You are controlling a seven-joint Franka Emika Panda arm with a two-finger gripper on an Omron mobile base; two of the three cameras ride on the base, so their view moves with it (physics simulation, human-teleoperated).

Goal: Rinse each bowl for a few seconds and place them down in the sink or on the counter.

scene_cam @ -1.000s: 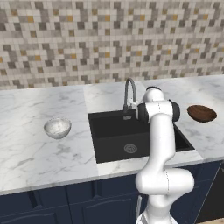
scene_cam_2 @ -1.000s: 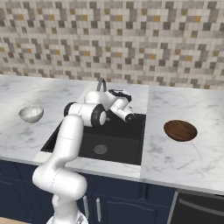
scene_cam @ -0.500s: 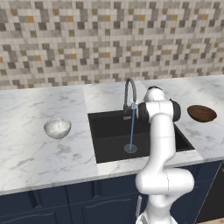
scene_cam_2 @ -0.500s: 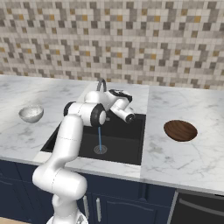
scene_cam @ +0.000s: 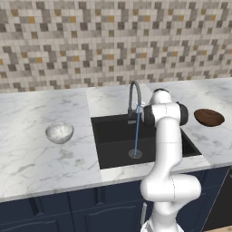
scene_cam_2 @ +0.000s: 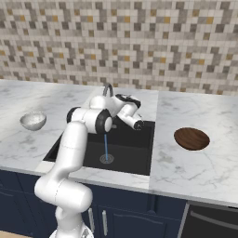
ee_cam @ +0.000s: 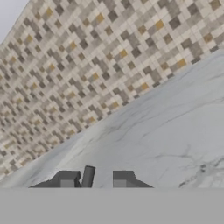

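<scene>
Two bowls, both on the counter (scene_cam: 31,158) and not yet under the water. On the robot's left of the sink (scene_cam: 113,136), upright and apparently empty, well apart from the basin's edge: the speckled pale bowl (scene_cam: 59,132). On the right, also empty by the look of it, and closer to the arm: the shallow brown bowl (scene_cam: 209,117). Round, each of them, so no long axis to line up with.

Between them, a black basin with nothing in it but a thin stream of water (scene_cam: 137,131) dropping from the curved faucet (scene_cam: 134,93) onto the drain (scene_cam: 135,154).

Up behind the basin, near the faucet's foot and on the brown bowl's side of it: the gripper (scene_cam_2: 139,124). From the hand camera, pointed across bare marble toward the mosaic wall (ee_cam: 87,65), fingertips (ee_cam: 68,179) parted only narrowly, with a slim dark piece (ee_cam: 87,176) rising in the gap, nearer one tip and visibly clear of the other — not clamped, then, as far as can be seen, though hard to say what the piece is.

Judged from this: tap on, rinsing not yet begun. Likely next, a swing out sideways to a bowl — shorter to the brown one on the right, longer across the whole basin to the speckled one. Worth minding: the faucet neck close beside the hand on the way out.
</scene>
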